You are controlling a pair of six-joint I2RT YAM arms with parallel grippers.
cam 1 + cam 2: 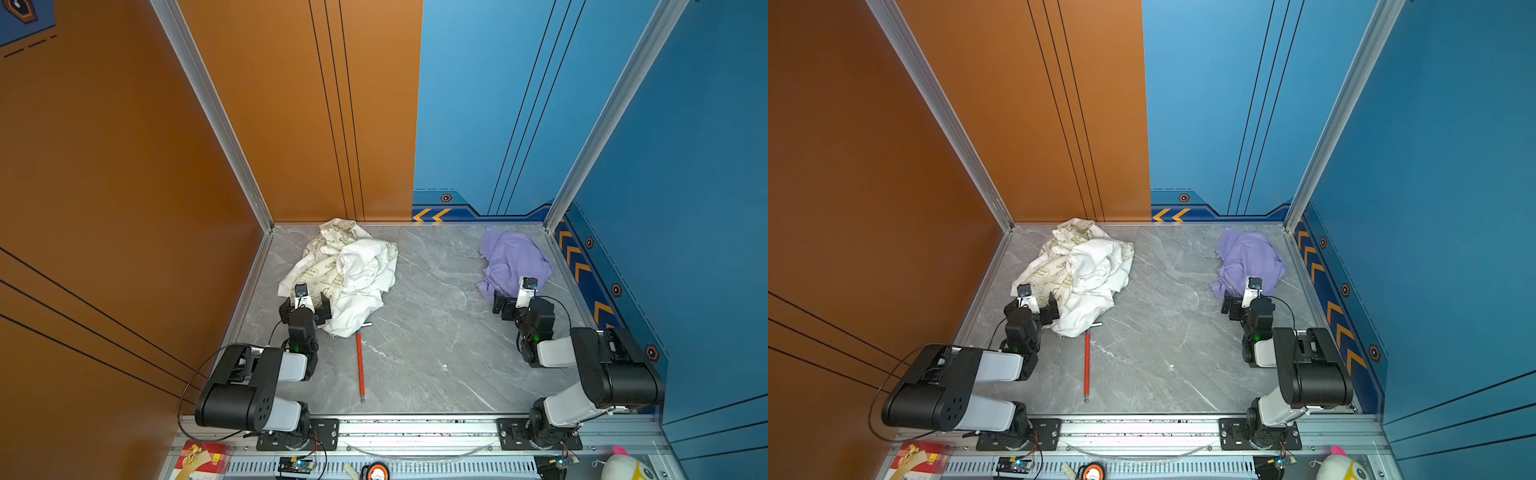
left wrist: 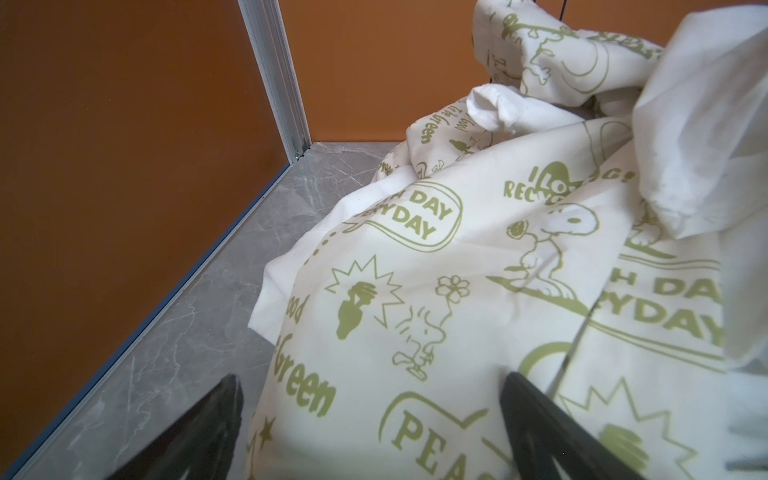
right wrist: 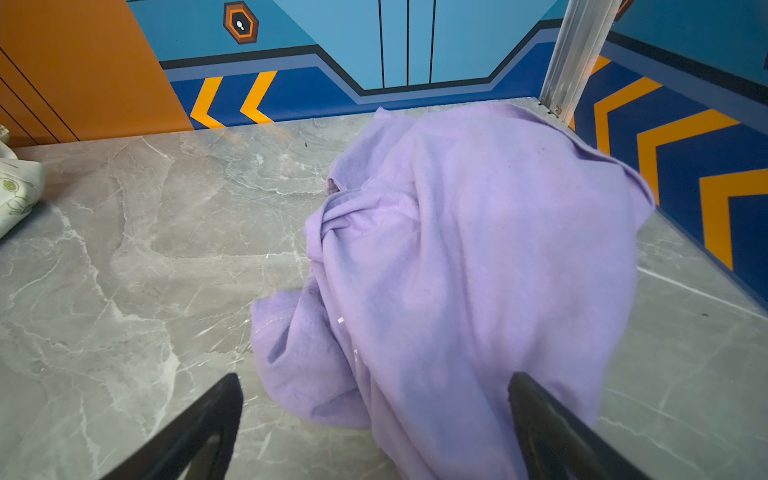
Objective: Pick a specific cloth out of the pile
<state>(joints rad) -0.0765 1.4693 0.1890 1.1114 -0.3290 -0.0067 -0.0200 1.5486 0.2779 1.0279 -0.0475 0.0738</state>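
status: the cloth (image 1: 513, 259) is lying at right of frame, well apart from the pile (image 1: 345, 270) | left end effector (image 2: 372, 377) and right end effector (image 3: 374, 376) are both gaping released, gripping nothing | you are likely finishing

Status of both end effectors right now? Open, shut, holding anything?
Left end effector: open, holding nothing, at the pile.
Right end effector: open, holding nothing; the lavender cloth lies loose between its fingers.
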